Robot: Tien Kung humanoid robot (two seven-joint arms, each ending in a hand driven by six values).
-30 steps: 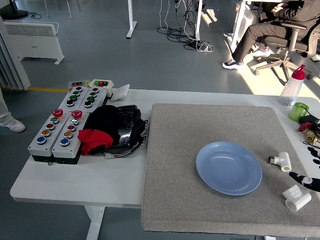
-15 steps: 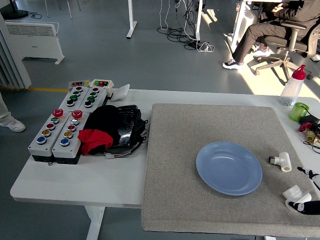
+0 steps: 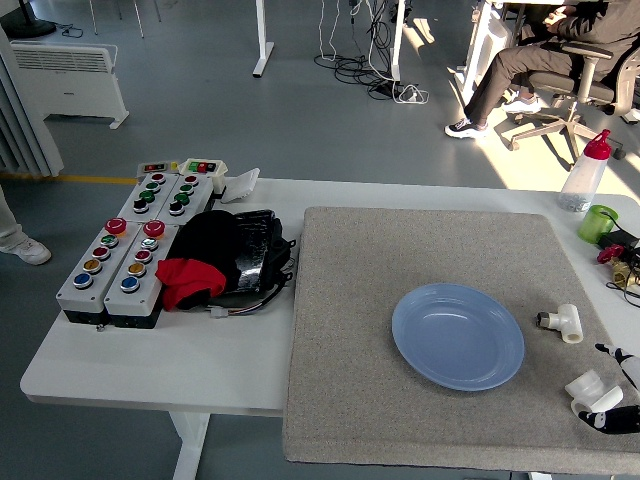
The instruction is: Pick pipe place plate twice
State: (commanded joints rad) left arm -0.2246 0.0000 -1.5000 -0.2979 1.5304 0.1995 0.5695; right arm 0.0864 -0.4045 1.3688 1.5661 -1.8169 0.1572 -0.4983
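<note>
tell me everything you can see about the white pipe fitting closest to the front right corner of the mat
The white pipe fitting looks like smooth plastic, a short T-shaped piece with three round open sockets. It lies on its side on the grey mat near the front right corner, right of the blue plate and apart from it. The right hand is on it: a white-tipped black finger overlaps its front end, though whether it is gripped cannot be told. A second fitting lies farther back, untouched.

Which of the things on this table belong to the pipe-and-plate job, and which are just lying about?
Job: blue plate; near pipe fitting under the right hand; far pipe fitting.

Lying about: button boxes, black and red bundle, spray bottle, green cup.
</note>
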